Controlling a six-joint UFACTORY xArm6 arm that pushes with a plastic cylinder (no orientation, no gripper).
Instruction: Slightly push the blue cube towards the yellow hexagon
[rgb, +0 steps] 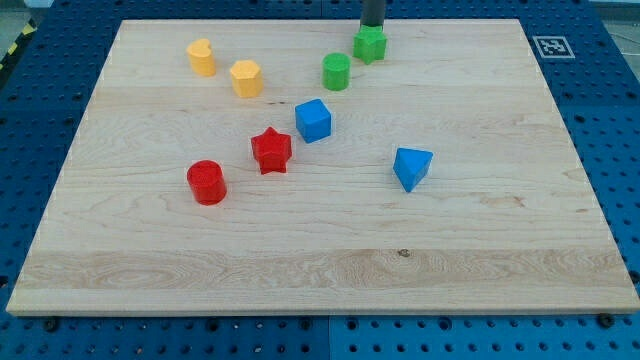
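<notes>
The blue cube (313, 120) sits on the wooden board near the middle, a little toward the view's top. The yellow hexagon (246, 78) lies up and to the left of it, with a gap between them. My rod comes down at the view's top edge, and my tip (371, 28) ends just behind the green block (369, 44), touching or nearly touching it. The tip is well up and to the right of the blue cube.
A yellow heart-shaped block (202, 57) lies left of the hexagon. A green cylinder (336, 71) is between the cube and the green block. A red star (271, 150) is next to the cube's lower left; a red cylinder (207, 182) and a blue wedge-like block (411, 167) lie lower.
</notes>
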